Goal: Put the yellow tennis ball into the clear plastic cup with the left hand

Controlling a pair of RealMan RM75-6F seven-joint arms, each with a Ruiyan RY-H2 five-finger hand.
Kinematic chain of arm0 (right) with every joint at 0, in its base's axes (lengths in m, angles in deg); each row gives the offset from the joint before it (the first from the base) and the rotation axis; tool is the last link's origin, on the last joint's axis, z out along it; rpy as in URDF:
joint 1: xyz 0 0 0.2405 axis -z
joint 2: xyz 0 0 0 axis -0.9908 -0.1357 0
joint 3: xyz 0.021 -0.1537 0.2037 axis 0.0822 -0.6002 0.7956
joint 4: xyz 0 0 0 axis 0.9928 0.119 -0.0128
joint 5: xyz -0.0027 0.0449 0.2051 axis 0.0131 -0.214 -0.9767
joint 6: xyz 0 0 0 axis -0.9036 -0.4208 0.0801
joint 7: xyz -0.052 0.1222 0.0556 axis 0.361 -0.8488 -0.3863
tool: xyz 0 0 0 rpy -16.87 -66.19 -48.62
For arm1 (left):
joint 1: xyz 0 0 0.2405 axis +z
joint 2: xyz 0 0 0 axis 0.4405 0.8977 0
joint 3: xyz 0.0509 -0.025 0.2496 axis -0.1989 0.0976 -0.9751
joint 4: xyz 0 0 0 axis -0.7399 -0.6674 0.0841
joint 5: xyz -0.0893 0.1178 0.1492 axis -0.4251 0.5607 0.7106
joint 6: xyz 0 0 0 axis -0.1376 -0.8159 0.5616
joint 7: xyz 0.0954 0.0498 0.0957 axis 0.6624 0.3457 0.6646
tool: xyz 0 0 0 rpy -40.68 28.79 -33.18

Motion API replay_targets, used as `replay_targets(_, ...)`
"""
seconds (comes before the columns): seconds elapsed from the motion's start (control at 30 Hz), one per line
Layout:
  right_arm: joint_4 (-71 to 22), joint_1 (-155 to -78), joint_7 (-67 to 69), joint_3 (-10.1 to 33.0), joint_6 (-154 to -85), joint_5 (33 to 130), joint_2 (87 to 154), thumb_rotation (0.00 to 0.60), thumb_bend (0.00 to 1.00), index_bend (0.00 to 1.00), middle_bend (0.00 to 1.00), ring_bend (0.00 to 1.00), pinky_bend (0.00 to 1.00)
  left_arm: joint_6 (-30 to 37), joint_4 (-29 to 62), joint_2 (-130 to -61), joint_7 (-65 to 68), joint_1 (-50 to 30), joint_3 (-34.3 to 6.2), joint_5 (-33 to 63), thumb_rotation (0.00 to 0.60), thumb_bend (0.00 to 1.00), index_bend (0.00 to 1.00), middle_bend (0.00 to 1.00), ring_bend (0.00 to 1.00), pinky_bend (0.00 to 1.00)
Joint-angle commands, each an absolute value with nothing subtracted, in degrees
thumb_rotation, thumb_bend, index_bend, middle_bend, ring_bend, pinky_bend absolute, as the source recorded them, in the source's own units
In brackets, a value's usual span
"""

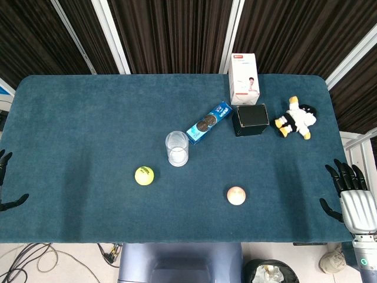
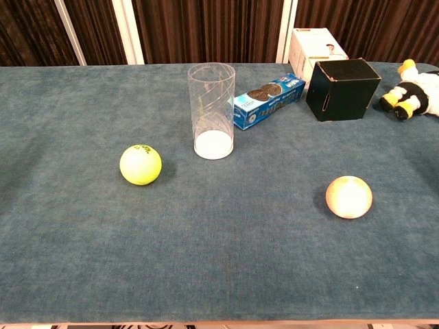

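The yellow tennis ball (image 1: 144, 175) (image 2: 140, 164) lies on the blue table, a little left of and nearer than the clear plastic cup (image 1: 177, 148) (image 2: 212, 111), which stands upright and empty. My left hand (image 1: 6, 181) shows only at the far left edge of the head view, over the table's side, fingers spread and holding nothing, far from the ball. My right hand (image 1: 350, 191) hovers over the table's right edge, fingers apart and empty. Neither hand appears in the chest view.
A blue cookie pack (image 1: 209, 122) (image 2: 269, 101) lies just behind the cup to the right. A black box (image 1: 251, 119) (image 2: 342, 89), a white carton (image 1: 244, 79) (image 2: 314, 45) and a plush toy (image 1: 296, 117) (image 2: 413, 89) sit at the back right. A pale round ball (image 1: 236, 195) (image 2: 349, 197) lies front right.
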State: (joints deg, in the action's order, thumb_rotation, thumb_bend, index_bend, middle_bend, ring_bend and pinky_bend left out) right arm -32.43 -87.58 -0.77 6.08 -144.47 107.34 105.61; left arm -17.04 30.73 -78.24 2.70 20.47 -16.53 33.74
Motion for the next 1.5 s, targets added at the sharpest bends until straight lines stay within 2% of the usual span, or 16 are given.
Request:
replay_targets(0.03,-32.4,-87.6,-0.8,6.1,-144.5,107.3,105.6,0.6,0.35,0.13,0.04,0.05,0.01,-17.0,30.7,-78.3,2.7,20.5,-16.5,33.7,0.6,0.07,0.07,0.0,0.0,0.0)
replay_targets(0.67,-32.7,-87.5,-0.6,6.2,-144.6,107.1,105.5,0.6,0.35,0.13,0.04,0.05,0.01,-16.8,31.1,-78.2,2.7,20.5,-16.5,33.3,0.6,0.07,0.05,0.0,0.0,0.0)
replay_targets(0.83,-32.8,-87.6,-0.3,6.2,-144.4,107.1,105.5,0.6,0.35,0.13,0.04,0.05,0.01,-15.8,31.4,-77.8,1.0,20.2,-16.6,33.5,0.6,0.02,0.04,0.01,0.0,0.0)
replay_targets(0.93,-32.9,-87.6,-0.2,6.2,-144.3,107.0,105.6,0.6,0.35,0.13,0.04,0.05,0.01,-14.1,32.5,-77.3,-4.9,19.6,-16.9,34.6,0.6,0.0,0.04,0.02,0.0,0.0)
replay_targets(1.07,-33.0,-87.6,0.0,6.2,-144.2,106.9,105.6,0.6,0.35,0.13,0.03,0.05,0.01,-9.0,33.5,-76.1,-19.3,17.0,-17.1,37.0,0.6,0.0,0.04,0.02,0.0,0.0)
replay_targets(1.23,-33.5,-87.4,0.1,6.1,-144.4,107.0,105.2,0.6,0.35,0.13,0.04,0.05,0.01,3.9,35.2,-73.6,-30.5,9.2,-17.2,39.4,0.6,0.0,0.04,0.02,0.0,0.0)
replay_targets(1.33,-33.8,-87.2,0.2,6.3,-145.0,106.9,105.0,0.6,0.35,0.13,0.04,0.05,0.01,9.5,35.5,-73.6,-31.7,5.2,-16.4,38.8,0.6,0.0,0.03,0.02,0.0,0.0)
replay_targets(1.5,-33.8,-87.1,0.3,6.4,-145.1,106.8,105.0,0.6,0.35,0.13,0.03,0.05,0.01,17.1,33.9,-77.6,-27.3,-0.4,-14.8,34.7,0.6,0.0,0.03,0.02,0.0,0.0)
